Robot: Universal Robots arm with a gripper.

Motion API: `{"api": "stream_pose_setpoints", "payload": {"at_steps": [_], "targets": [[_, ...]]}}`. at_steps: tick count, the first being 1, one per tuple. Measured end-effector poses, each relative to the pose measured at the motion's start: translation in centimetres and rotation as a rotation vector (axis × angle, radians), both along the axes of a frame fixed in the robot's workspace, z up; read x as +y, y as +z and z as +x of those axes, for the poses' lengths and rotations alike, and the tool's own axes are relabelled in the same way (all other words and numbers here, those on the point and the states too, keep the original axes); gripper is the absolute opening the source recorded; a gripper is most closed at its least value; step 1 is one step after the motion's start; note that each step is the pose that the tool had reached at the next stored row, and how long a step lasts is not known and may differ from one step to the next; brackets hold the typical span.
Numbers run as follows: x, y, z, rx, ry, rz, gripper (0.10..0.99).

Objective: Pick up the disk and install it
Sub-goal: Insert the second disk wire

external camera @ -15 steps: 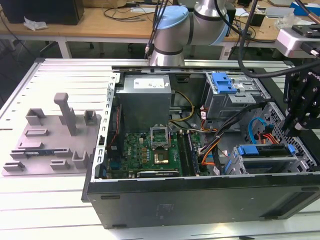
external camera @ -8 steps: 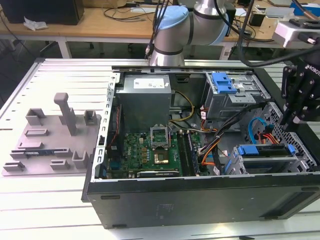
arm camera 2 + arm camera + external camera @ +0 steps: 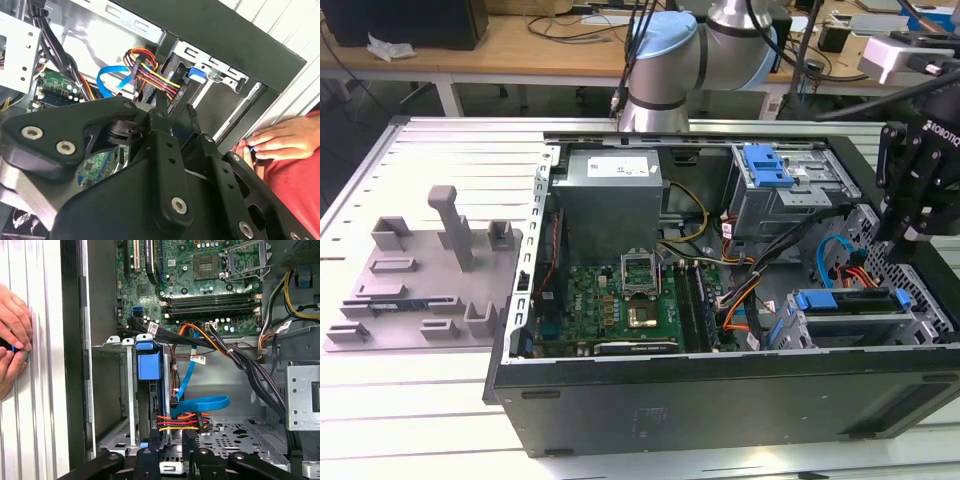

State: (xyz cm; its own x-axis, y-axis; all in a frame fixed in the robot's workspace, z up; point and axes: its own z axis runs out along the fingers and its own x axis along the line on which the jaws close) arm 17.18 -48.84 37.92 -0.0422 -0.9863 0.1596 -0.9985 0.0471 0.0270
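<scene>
1. The gripper (image 3: pixel 918 215) hangs over the open computer case (image 3: pixel 620 395) at the exterior view's right, above the drive cage (image 3: pixel 920 325).
2. The disk (image 3: pixel 850 301) sits edge-up in that cage, its blue carrier rail on top; in the first wrist view it (image 3: pixel 149 360) stands close to the gripper's fingertips (image 3: pixel 170 452).
3. The fingers look part open and pinch nothing, though I cannot tell for sure.
4. Risk: the cable bundle (image 3: pixel 187 422) lies just beside the disk and could snag.
5. A person's hand (image 3: pixel 12 335) rests beside the case, near the arm's working area.
</scene>
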Motion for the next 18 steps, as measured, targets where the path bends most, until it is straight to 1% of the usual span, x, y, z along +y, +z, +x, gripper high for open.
{"api": "stream_pose_setpoints", "payload": {"at_steps": [1,2,3,4,6,7,10,11,18], "targets": [[0.0,0.0,0.15,0.0139,0.0,0.0,0.322],[0.0,0.0,0.23,0.0242,0.0,0.0,0.322],[0.03,-0.01,0.27,0.0327,0.0,0.0,0.322],[0.07,-0.01,0.27,0.0338,0.0,0.0,0.322],[0.19,-0.02,0.21,0.034,0.0,0.0,0.322],[0.22,-0.03,0.03,0.034,0.001,0.0,0.322],[0.25,-0.12,-0.88,0.0337,0.002,0.0,0.322],[0.24,-0.18,-1.01,0.0337,0.003,0.0,0.322],[0.25,-0.63,-1.19,0.0336,0.004,0.0,0.322]]}}
